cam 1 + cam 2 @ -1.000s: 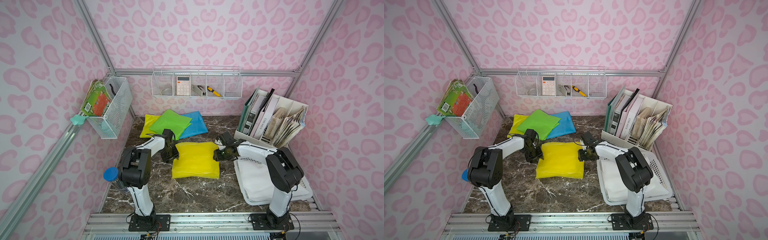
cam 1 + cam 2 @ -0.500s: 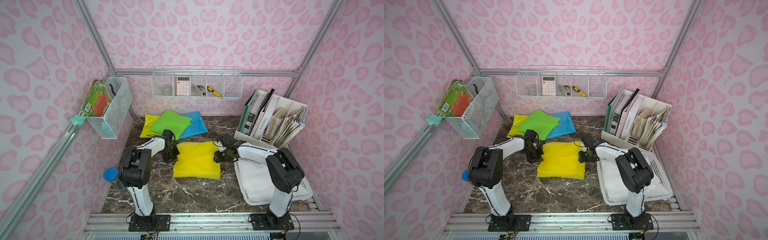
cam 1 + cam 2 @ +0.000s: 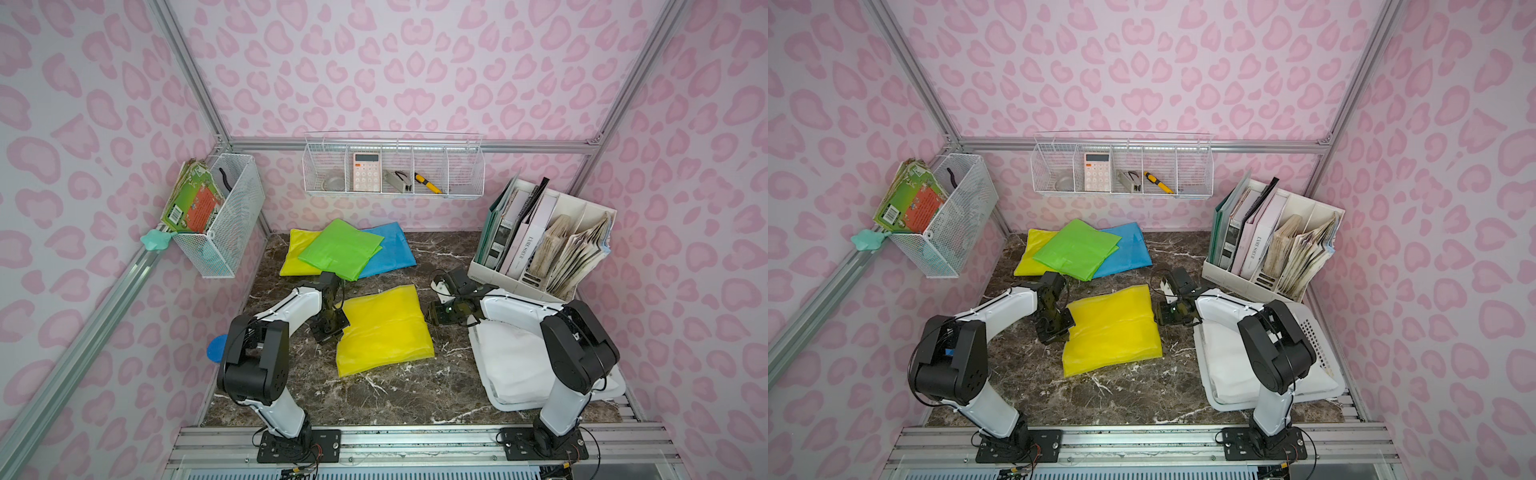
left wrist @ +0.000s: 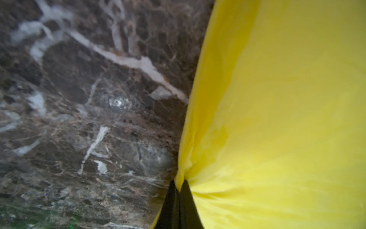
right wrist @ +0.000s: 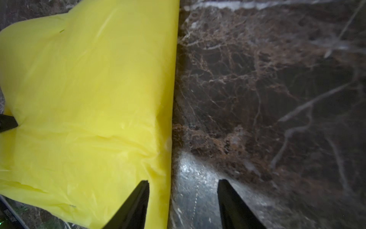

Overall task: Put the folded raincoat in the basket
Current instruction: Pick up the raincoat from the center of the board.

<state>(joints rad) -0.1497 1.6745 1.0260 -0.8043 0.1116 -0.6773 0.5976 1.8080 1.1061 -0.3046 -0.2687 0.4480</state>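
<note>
In the middle of the dark marble bench (image 3: 374,395), between the two arms: the folded yellow raincoat (image 3: 384,328), lying flat and outside the basket (image 3: 519,406). Basket at the bench's right side, under the right arm, near the raincoat's right edge but apart from it, with white material (image 3: 511,357) inside. Left claw (image 3: 337,326) at the raincoat's left edge, clamped on a pinch of the yellow film; in the left wrist view, black fingertips (image 4: 174,198) pressed together, film puckered between them. Right claw (image 3: 432,318) at the opposite edge, parted and gripping nothing; in the right wrist view, one fingertip (image 5: 142,190) over the film, its partner over bare bench. By the back wall: an overlapping pile (image 3: 338,249) of green, blue and yellow folded sheets.
</note>
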